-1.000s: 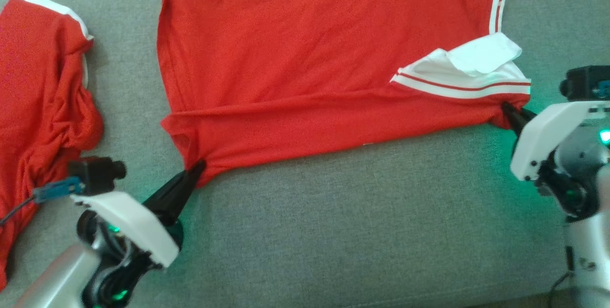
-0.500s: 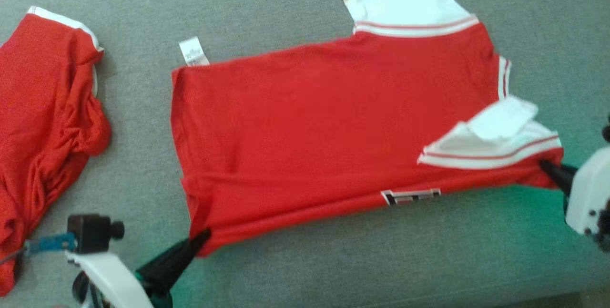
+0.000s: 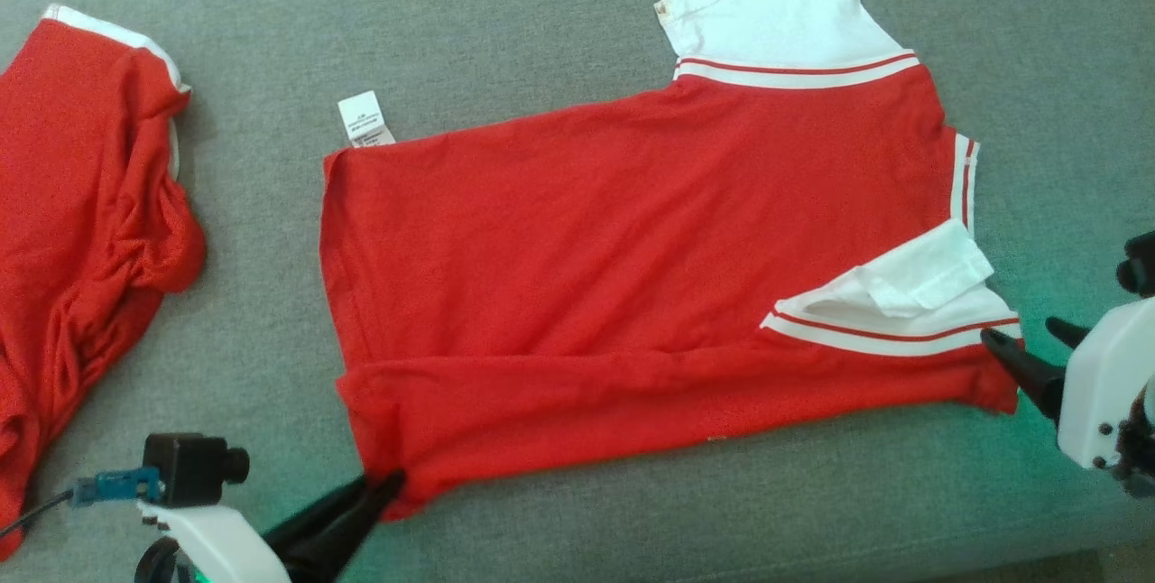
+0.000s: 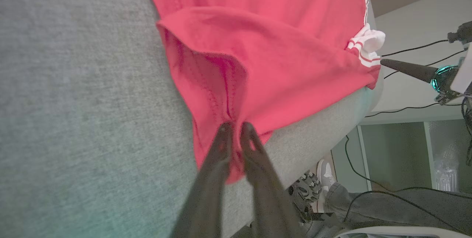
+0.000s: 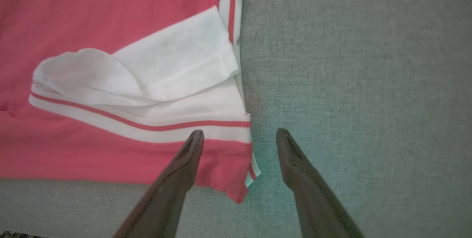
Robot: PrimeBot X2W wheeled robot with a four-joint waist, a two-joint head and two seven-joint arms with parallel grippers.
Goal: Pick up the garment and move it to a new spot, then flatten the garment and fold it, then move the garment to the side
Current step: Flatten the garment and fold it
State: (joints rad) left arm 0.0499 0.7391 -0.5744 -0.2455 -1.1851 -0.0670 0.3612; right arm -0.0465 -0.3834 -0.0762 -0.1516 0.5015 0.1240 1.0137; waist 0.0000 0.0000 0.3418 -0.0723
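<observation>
The garment (image 3: 614, 249) is a red shirt with white, red-striped sleeves, spread on the grey cushion (image 3: 541, 5) with its near long edge folded over. My left gripper (image 3: 383, 482) is at the near-left hem corner. In the left wrist view its jaws (image 4: 236, 126) stand almost together with red cloth (image 4: 280, 46) caught between them. My right gripper (image 3: 1021, 332) is open at the near-right shoulder corner. In the right wrist view that corner (image 5: 228, 171) lies flat between the spread fingers (image 5: 239, 135), just below the folded white sleeve (image 5: 147, 72).
A second red garment (image 3: 81, 231) lies crumpled at the far left. A white label (image 3: 361, 118) sticks out at the shirt's far-left corner. The cushion's front edge runs close below both grippers. A person's shoe (image 4: 320, 182), cables and shelves show beyond that edge.
My right gripper has opened and let go of the shoulder corner, which now lies flat. The left jaws have parted slightly. The shirt has shifted toward the cushion's front edge, bringing the far sleeve into view.
</observation>
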